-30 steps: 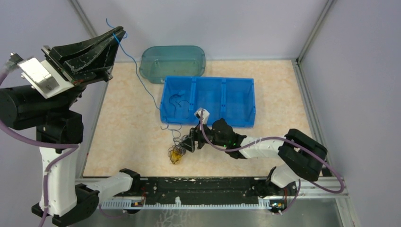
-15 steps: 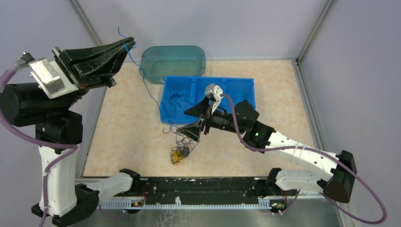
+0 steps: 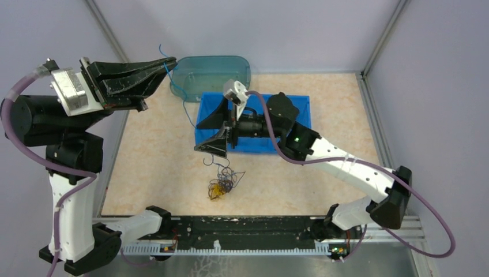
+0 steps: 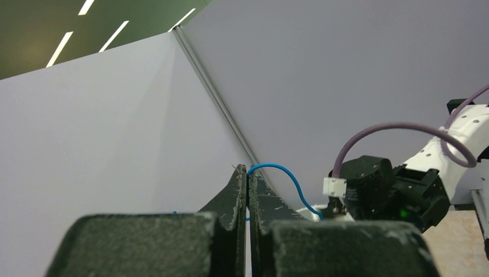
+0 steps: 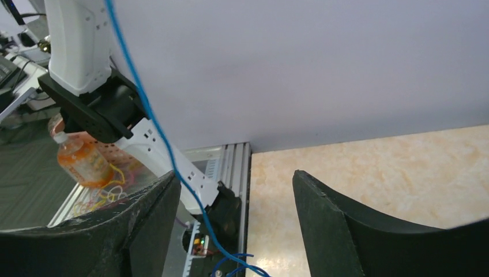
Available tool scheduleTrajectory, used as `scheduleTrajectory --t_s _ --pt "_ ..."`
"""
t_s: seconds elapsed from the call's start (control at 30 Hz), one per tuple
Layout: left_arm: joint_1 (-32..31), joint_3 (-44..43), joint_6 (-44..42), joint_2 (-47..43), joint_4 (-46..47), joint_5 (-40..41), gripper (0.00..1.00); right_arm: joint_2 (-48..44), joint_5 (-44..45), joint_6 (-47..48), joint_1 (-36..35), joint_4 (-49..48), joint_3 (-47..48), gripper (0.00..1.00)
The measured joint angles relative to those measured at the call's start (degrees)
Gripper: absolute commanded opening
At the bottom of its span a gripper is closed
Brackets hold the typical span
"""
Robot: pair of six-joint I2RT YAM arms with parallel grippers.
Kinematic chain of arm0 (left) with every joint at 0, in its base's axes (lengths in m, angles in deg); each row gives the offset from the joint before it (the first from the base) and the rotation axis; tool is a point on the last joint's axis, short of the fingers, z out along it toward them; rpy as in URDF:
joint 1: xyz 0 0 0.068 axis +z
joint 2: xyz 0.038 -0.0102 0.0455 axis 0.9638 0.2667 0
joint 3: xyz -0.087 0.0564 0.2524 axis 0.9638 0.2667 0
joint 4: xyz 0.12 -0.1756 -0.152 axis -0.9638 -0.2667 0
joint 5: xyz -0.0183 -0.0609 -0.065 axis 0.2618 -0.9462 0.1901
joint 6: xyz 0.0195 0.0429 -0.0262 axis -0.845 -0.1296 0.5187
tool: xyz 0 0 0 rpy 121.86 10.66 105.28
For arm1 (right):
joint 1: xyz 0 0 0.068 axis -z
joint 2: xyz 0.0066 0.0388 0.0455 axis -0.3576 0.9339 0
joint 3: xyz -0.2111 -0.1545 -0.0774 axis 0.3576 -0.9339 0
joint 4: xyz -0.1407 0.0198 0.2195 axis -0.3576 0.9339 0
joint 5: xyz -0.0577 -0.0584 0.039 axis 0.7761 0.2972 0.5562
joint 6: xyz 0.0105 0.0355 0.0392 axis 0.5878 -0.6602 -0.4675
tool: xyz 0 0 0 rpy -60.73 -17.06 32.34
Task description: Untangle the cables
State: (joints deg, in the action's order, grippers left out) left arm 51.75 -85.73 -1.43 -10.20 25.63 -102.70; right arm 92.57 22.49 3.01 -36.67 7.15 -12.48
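Since the previous frames, the right gripper (image 3: 210, 131) has left the clump of cables (image 3: 222, 183) and risen to the near-left corner of the blue bin (image 3: 254, 148). The left gripper (image 3: 166, 65) has swung right, toward the teal tub (image 3: 210, 72).

Left gripper: jaws fully closed, pinching the blue cable (image 4: 274, 165) at the fingertips, high above the table (image 3: 150, 144).

Right gripper: jaws spread wide, gripping nothing. The blue cable passes between its fingers.

Top view: the blue cable hangs from the left gripper, runs down past the tub and the bin's left edge, and ends in the clump. The clump lies on the table in front of the bin, with black, blue and yellow-orange strands still knotted.

Right wrist view only: the cable runs close along one finger (image 5: 144, 231); contact cannot be told.

Left wrist view only: the pinch sits at the very tips, and a short end curls beyond them.

Room: open table lies left of the clump. The left gripper is near the left wall (image 3: 52, 29).
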Motion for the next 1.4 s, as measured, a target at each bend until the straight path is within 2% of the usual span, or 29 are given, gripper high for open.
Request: scheduleTrajectory --t_s 0.17,0.33,0.43,0.7,0.97,1.4 --pt "0.0 -0.13 0.52 0.31 -0.07 -0.59 0.0 5.53 -3.3 -0.61 0.0 0.76 1.16 0.57" --pt "0.0 -1.25 0.74 0.74 -0.04 -0.87 0.0 7.98 -3.89 -1.7 -0.02 0.79 0.92 0.52" --pt "0.0 -2.29 0.9 1.18 -0.02 -0.94 0.0 8.11 -3.87 -2.67 0.0 -1.29 -0.57 0.49" --pt "0.0 -6.23 2.08 2.27 0.15 -0.98 0.0 10.8 -1.68 -7.17 0.31 -8.87 -7.41 0.31" --pt "0.0 -10.4 2.91 3.23 1.33 -0.79 0.0 13.07 0.61 -11.8 0.92 -14.4 -11.87 0.27" --pt "0.0 -11.76 5.22 4.96 4.2 1.73 0.0 17.44 4.98 -15.41 0.26 -19.54 -15.04 0.27"
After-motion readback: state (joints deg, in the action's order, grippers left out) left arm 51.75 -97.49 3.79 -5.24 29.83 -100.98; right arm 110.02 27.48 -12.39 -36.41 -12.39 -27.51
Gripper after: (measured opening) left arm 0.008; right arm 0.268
